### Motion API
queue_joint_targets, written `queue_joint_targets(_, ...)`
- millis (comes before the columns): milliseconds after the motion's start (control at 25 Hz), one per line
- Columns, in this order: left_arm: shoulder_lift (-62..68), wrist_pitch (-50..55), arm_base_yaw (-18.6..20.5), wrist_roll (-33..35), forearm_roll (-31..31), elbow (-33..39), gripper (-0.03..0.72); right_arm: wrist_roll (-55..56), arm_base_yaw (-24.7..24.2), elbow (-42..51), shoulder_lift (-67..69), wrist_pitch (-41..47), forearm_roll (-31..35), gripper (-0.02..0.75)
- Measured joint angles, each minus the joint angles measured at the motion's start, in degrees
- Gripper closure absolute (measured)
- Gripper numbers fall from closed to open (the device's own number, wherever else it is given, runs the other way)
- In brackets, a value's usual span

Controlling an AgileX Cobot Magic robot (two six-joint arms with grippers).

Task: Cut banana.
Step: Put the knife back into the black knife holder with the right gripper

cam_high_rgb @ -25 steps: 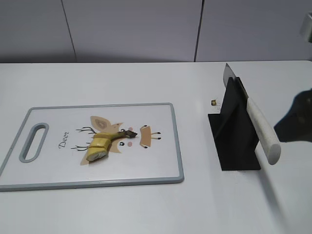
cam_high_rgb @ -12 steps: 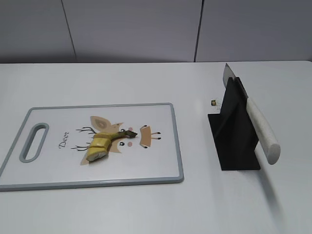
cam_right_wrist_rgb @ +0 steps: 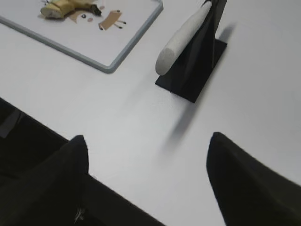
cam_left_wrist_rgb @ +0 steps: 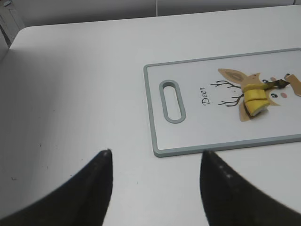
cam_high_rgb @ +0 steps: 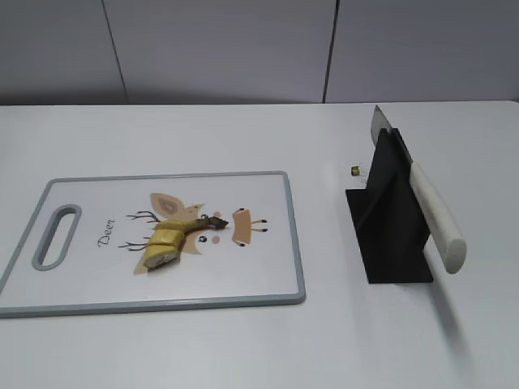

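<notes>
A short piece of banana [cam_high_rgb: 170,240] with its stem lies on a white cutting board [cam_high_rgb: 89,275] with a grey rim and a deer drawing. It also shows in the left wrist view [cam_left_wrist_rgb: 256,99] and the right wrist view [cam_right_wrist_rgb: 66,6]. A knife with a white handle [cam_high_rgb: 436,219] rests in a black stand [cam_high_rgb: 389,223] to the right of the board. My left gripper [cam_left_wrist_rgb: 155,153] is open and empty over bare table left of the board. My right gripper [cam_right_wrist_rgb: 148,139] is open and empty, back from the knife stand [cam_right_wrist_rgb: 197,56]. Neither gripper shows in the exterior view.
A small dark object [cam_high_rgb: 356,170] lies on the table behind the stand. The white table [cam_high_rgb: 243,340] ends at a front edge in the right wrist view [cam_right_wrist_rgb: 28,120]. A grey wall stands behind.
The right gripper, visible at the right edge a second ago, has drawn back out of the exterior view. Banana, board and knife have not moved.
</notes>
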Motion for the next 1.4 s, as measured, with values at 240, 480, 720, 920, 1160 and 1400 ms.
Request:
queue_joint_targets(240, 0.0, 0.0, 0.0, 0.0, 0.0, 0.0, 0.114, 0.0, 0.0, 0.1, -5.7, 0.2, 0.3, 0.145)
queue_joint_targets(480, 0.0, 0.1, 0.0, 0.0, -0.1, 0.0, 0.114, 0.0, -0.1, 0.1, -5.7, 0.2, 0.5, 0.145)
queue_joint_targets(720, 0.0, 0.1, 0.0, 0.0, -0.1, 0.0, 0.114, -0.1, -6.9, 0.1, -5.7, 0.2, 0.6, 0.145)
queue_joint_targets(920, 0.0, 0.1, 0.0, 0.0, -0.1, 0.0, 0.114, -0.1, -15.3, 0.1, -5.7, 0.3, 0.6, 0.145)
queue_joint_targets(1160, 0.0, 0.1, 0.0, 0.0, -0.1, 0.0, 0.114, -0.1, -18.2, 0.1, -5.7, 0.3, 0.6, 0.145)
queue_joint_targets(1400, 0.0, 0.1, 0.0, 0.0, -0.1, 0.0, 0.114, -0.1, -18.2, 0.1, -5.7, 0.3, 2.6, 0.145)
